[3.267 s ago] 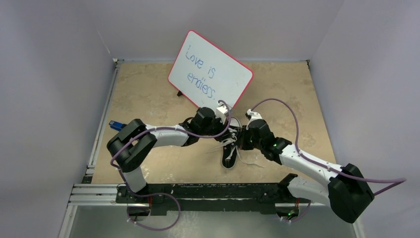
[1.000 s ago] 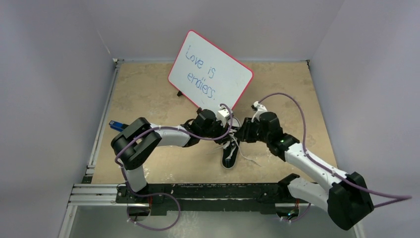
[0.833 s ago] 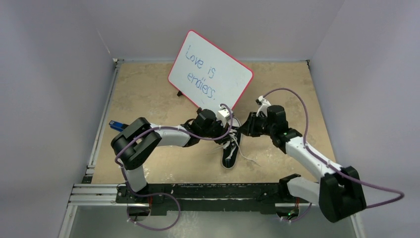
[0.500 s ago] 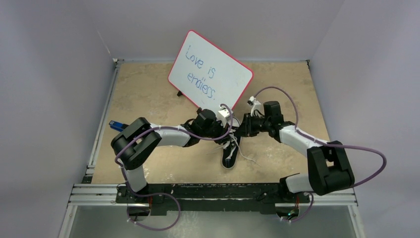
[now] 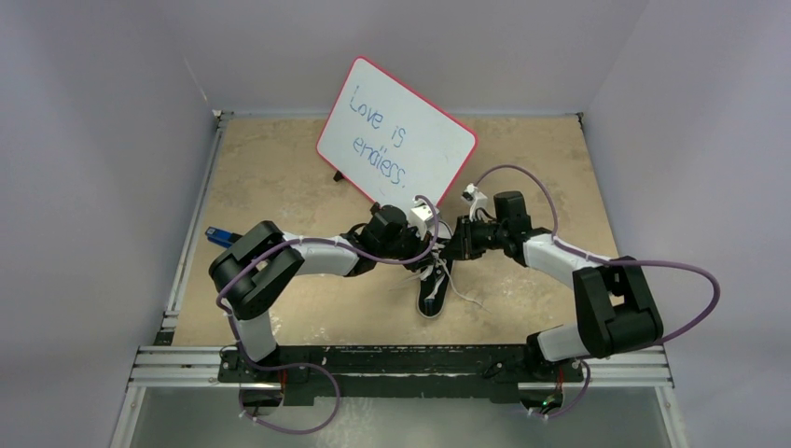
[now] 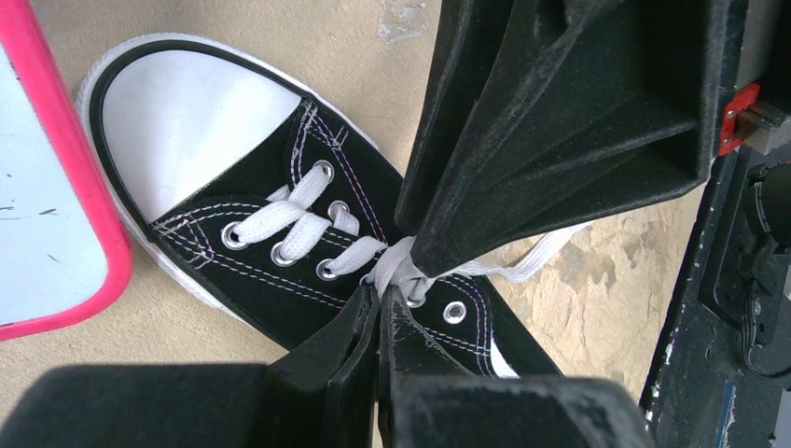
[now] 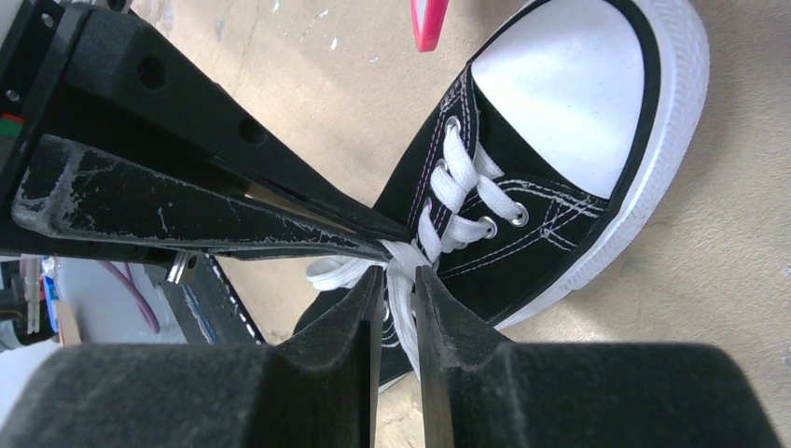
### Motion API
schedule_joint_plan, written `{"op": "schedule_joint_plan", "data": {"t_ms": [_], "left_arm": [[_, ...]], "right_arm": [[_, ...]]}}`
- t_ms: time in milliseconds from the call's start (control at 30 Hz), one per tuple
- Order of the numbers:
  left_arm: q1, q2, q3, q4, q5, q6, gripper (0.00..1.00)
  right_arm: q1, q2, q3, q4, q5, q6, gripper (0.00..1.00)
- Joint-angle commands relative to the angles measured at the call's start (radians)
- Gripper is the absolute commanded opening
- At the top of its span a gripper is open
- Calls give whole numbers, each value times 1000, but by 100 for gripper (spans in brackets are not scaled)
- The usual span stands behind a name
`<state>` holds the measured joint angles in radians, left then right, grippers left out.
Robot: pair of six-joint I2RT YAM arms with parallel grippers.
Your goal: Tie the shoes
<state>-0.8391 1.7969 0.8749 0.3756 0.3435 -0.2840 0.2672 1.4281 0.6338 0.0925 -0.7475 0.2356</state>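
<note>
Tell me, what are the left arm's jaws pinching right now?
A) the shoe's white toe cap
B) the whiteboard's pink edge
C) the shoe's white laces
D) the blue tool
C: the wrist views show the left jaws shut on the laces over the shoe.

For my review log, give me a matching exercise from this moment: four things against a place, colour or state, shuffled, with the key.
1. whiteboard
2. blue-and-black tool
3. toe cap
4. left gripper

a. shut on the white laces
b. plain white
c. pink-rimmed, propped up at a tilt
d. by the left edge of the table

Pairs: 1-c, 2-d, 3-b, 4-a.
</note>
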Motion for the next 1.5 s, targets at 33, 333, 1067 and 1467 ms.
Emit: {"op": "schedule_joint_plan", "data": {"t_ms": [33,333,1067,1467], "left_arm": [[3,-13,38,16,-20,32,0],[3,-16,37,12,-18,34,0],[3,25,81,-15,-20,12,0],[7,25,81,25,-16,-12,4]], "right_arm": [[-4,-13,2,55,37,10,22],[-4,18,-6,50,31,-32,21],[-5,-70,-37,70,-8,-4,0],[-3,-99,-59,134,-76,42,0]]}}
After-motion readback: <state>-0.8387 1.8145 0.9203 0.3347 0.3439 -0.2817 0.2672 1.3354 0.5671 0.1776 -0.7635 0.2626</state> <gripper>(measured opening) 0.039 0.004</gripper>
